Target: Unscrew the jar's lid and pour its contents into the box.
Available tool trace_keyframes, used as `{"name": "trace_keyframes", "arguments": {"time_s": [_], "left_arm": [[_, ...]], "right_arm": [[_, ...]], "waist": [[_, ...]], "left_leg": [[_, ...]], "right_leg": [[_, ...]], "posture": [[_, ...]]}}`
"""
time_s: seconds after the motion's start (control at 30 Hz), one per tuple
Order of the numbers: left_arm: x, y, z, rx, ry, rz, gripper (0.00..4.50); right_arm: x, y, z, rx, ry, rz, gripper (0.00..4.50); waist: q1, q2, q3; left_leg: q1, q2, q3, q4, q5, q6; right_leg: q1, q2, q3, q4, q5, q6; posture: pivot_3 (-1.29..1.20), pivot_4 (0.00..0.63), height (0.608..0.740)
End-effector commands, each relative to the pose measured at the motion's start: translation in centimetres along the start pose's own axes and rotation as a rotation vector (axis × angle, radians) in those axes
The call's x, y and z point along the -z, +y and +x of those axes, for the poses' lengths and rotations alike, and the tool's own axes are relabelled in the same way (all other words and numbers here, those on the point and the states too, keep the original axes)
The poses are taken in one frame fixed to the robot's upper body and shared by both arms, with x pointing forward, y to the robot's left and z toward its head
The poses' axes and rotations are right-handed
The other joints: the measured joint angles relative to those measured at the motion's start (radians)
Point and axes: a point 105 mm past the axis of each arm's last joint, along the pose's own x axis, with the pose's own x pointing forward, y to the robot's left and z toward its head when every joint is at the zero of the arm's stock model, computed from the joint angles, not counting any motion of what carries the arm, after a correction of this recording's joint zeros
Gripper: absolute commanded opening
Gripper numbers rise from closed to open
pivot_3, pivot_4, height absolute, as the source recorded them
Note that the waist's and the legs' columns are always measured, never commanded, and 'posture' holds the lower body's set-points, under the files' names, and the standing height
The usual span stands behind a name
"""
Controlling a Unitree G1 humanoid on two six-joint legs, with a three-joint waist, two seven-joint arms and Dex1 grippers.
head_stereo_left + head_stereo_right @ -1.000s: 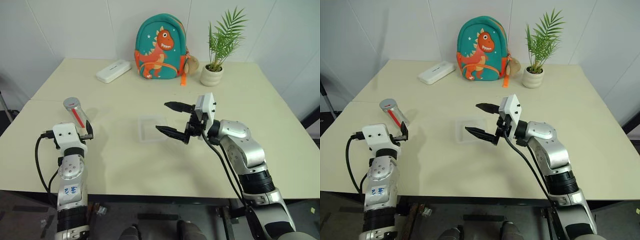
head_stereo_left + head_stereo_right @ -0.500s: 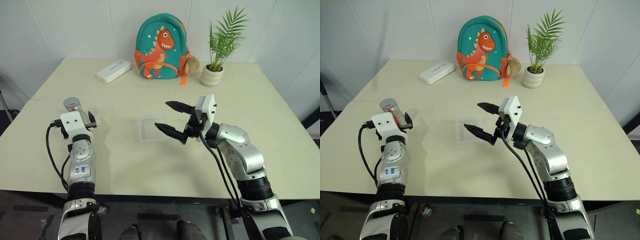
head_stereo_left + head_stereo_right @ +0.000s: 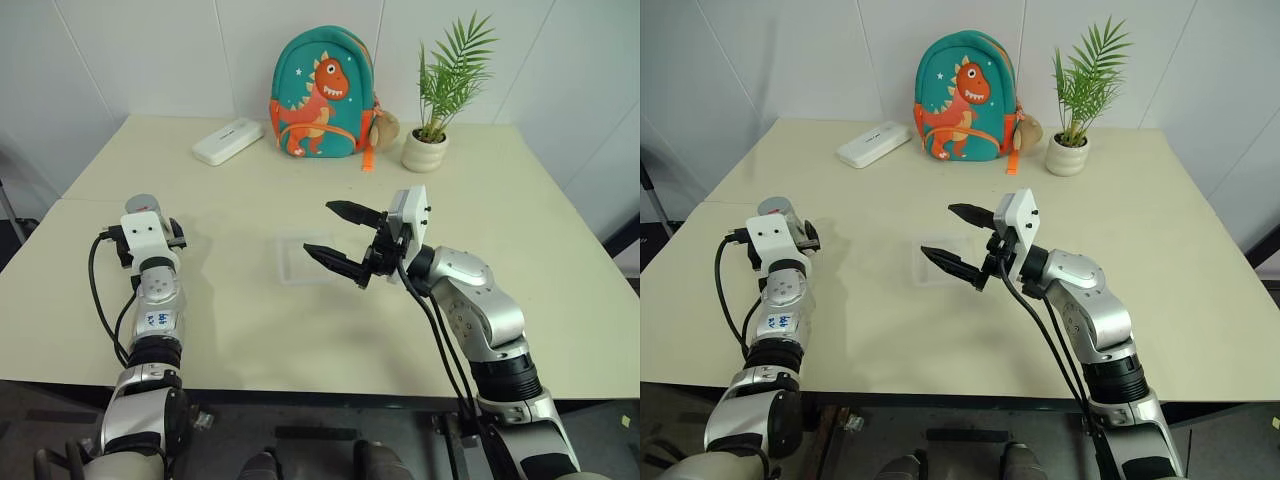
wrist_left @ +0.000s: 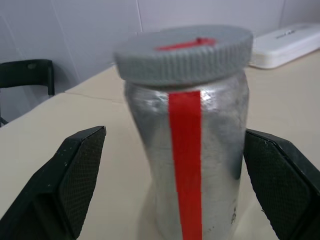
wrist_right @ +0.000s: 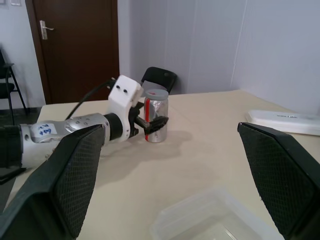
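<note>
Nothing is done yet: left gripper (image 4: 175, 200) is straddling the silvery red-striped cylindrical jar (image 4: 192, 150) with fingers wide, round grey screw lid (image 4: 184, 52) on, while right gripper (image 3: 340, 238) is hanging wide-open above the clear shallow plastic box (image 3: 300, 258).

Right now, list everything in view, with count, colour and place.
jar: one, silvery with a red stripe, upright near the table's left edge, between the left pincer's fingers
lid: one, grey, on the jar
box: one, clear, table centre
case: one, white, far left of the table
backpack: one, teal with an orange dinosaur, far centre
plant: one, green in a white pot, far right
table: one, cream
door: one, dark brown, behind
chairs: two, black, behind the table
left pincer: open around the jar
right pincer: open, above the box
</note>
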Motion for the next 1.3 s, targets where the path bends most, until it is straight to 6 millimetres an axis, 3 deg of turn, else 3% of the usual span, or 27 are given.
{"name": "trace_keyframes", "arguments": {"time_s": [0.03, 0.2, 0.33, 0.5, 0.63, 0.77, 0.9, 1.07, 1.17, 1.3], "left_arm": [[-1.8, 0.2, 0.9, -0.003, -0.056, 0.002, 4.48], [-2.5, 0.5, 1.6, -0.008, -0.064, 0.0, 4.48], [-1.9, 0.6, 1.7, -0.008, -0.033, -0.031, 3.65], [-1.1, 0.3, 1.7, 0.02, 0.011, -0.082, 2.07], [-1.6, -0.5, 1.7, 0.105, -0.008, -0.101, 1.97], [-5.3, -3.2, 1.1, 0.379, -0.151, -0.104, 1.97], [-8.3, -7.2, -3.5, 0.913, -0.198, -0.069, 1.97], [-9.3, -8.7, -10.3, 1.337, -0.181, 0.097, 1.97], [-9.1, -9.2, -12.7, 1.468, -0.162, 0.143, 1.97], [-9.8, -10.2, -13.9, 1.522, -0.179, 0.103, 1.97]], "right_arm": [[-1.7, 0.6, 0.3, -0.022, -0.057, -0.031, 4.5], [-1.4, 0.8, 0.2, -0.02, -0.047, -0.03, 4.5], [-1.2, 0.8, 0.2, -0.017, -0.044, -0.027, 4.5], [-1.4, 0.9, 0.2, -0.019, -0.044, -0.029, 4.5], [-1.5, 0.7, 0.1, -0.018, -0.038, -0.04, 4.5], [-1.6, 0.6, 0.1, -0.01, -0.029, -0.049, 4.5], [-1.4, 0.2, -0.3, 0.014, 0.027, -0.089, 4.5], [-2.8, -0.4, 0.4, 0.039, 0.015, -0.051, 4.5], [-3.2, -0.2, 1.2, 0.037, 0.023, -0.017, 4.5], [-3.2, 0.5, 2.5, 0.019, 0.051, 0.036, 4.5]], "waist": [[0.0, 0.0, 0.0], [0.0, 0.0, 0.0], [-0.001, 0.0, 0.0], [-0.001, 0.0, 0.0], [0.0, 0.0, 0.0], [0.0, 0.0, 0.0], [-0.003, 0.0, 0.0], [-0.013, 0.002, 0.001], [-0.011, 0.002, 0.001], [-0.008, 0.002, 0.001]], "left_leg": [[0.0, 0.0, 0.0, 0.0, 0.0, 0.0], [0.0, 0.0, 0.0, 0.0, 0.0, -0.001], [0.0, 0.0, 0.0, 0.0, -0.001, -0.001], [0.0, 0.0, 0.0, 0.0, -0.001, -0.001], [0.0, 0.0, 0.0, 0.0, -0.001, -0.001], [-0.001, 0.0, 0.0, 0.0, -0.001, -0.001], [-0.004, 0.0, 0.0, 0.0, -0.001, -0.001], [-0.006, 0.004, 0.001, -0.001, -0.003, -0.001], [-0.007, 0.008, 0.001, 0.0, -0.003, -0.002], [-0.005, 0.011, 0.0, 0.001, -0.003, -0.003]], "right_leg": [[0.0, 0.0, 0.0, 0.0, 0.0, 0.0], [0.0, 0.0, 0.0, 0.0, 0.0, 0.0], [0.0, 0.0, 0.0, -0.001, 0.0, 0.0], [0.0, 0.0, 0.0, -0.001, 0.0, 0.001], [0.0, 0.0, 0.0, 0.0, 0.0, 0.0], [0.0, 0.0, 0.0, -0.001, 0.0, 0.0], [-0.003, 0.0, 0.0, -0.001, 0.0, 0.0], [-0.005, 0.003, 0.001, 0.001, -0.001, -0.001], [-0.007, 0.008, 0.001, 0.001, -0.003, -0.004], [-0.008, 0.011, 0.001, 0.005, -0.004, -0.009]], "posture": [[0.0, 0.15, 0.74], [0.0, 0.15, 0.74], [0.0, 0.15, 0.74], [0.0, 0.15, 0.74], [0.0, 0.15, 0.74], [0.0, 0.15, 0.74], [0.0, 0.15, 0.74], [0.0, 0.15, 0.74], [0.0, 0.15, 0.74], [0.0, 0.15, 0.74]]}}
